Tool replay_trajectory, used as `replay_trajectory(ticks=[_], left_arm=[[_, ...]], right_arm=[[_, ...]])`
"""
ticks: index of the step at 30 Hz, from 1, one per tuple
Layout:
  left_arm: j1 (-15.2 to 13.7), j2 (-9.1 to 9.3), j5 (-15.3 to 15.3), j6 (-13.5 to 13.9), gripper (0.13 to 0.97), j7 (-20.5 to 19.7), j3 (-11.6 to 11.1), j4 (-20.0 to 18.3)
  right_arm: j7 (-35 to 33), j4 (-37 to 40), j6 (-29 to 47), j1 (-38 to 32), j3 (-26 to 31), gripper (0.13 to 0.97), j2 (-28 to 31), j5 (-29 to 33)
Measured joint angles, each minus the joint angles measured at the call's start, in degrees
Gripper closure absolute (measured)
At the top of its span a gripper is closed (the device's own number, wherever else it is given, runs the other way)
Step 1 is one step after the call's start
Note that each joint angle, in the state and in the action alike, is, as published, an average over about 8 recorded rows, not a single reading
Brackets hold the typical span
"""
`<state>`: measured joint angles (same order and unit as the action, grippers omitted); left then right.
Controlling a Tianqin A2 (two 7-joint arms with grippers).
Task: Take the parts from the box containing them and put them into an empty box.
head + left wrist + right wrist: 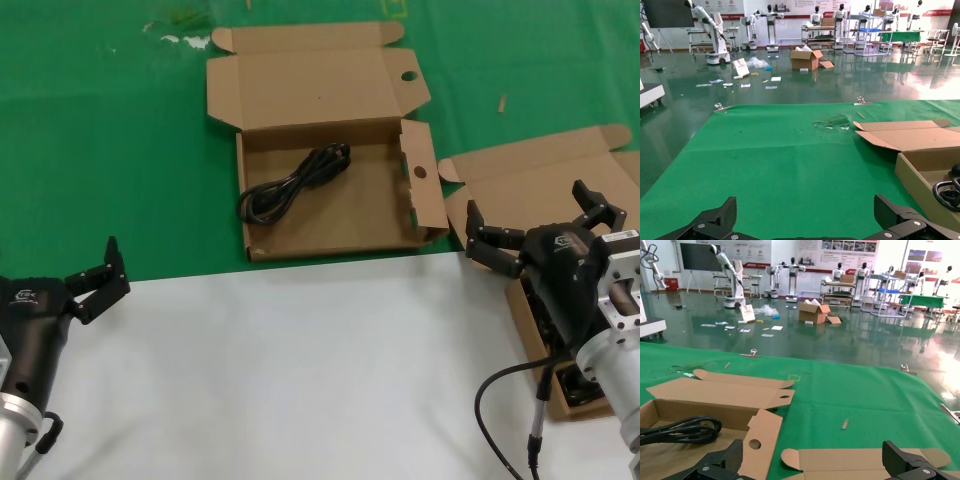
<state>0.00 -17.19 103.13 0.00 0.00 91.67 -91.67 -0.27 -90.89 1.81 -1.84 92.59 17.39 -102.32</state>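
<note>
One black cord (294,182) lies coiled on the floor of the wide shallow box (330,235) with round holes in its flaps, which sits open on the green mat (100,130) at the middle of the table. The right gripper (535,228) hangs with its fingers spread wide and nothing between them over the second box (540,170) at the right, whose inside is mostly hidden behind the arm, though dark cable shows at its lower end. The left gripper (100,280) is parked over the white sheet (300,370) at the near left, fingers also apart and empty.
</note>
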Motion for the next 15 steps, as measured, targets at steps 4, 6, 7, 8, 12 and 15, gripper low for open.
replay_trajectory(ticks=[4,6,7,8,12,15], left_arm=[[0.0,0.0,0.0,0.0,0.132,0.0,0.0,0.0],[0.0,0.0,0.0,0.0,0.132,0.0,0.0,0.0],[0.0,0.0,0.0,0.0,0.132,0.0,0.0,0.0],[0.0,0.0,0.0,0.0,0.132,0.0,0.0,0.0],[0.0,0.0,0.0,0.0,0.132,0.0,0.0,0.0],[0.0,0.0,0.0,0.0,0.132,0.0,0.0,0.0]], right_arm=[[0.0,0.0,0.0,0.0,0.0,0.129,0.0,0.0],[0.0,0.0,0.0,0.0,0.0,0.129,0.0,0.0],[0.0,0.0,0.0,0.0,0.0,0.129,0.0,0.0],[0.0,0.0,0.0,0.0,0.0,0.129,0.0,0.0],[0.0,0.0,0.0,0.0,0.0,0.129,0.0,0.0],[0.0,0.0,0.0,0.0,0.0,0.129,0.0,0.0]])
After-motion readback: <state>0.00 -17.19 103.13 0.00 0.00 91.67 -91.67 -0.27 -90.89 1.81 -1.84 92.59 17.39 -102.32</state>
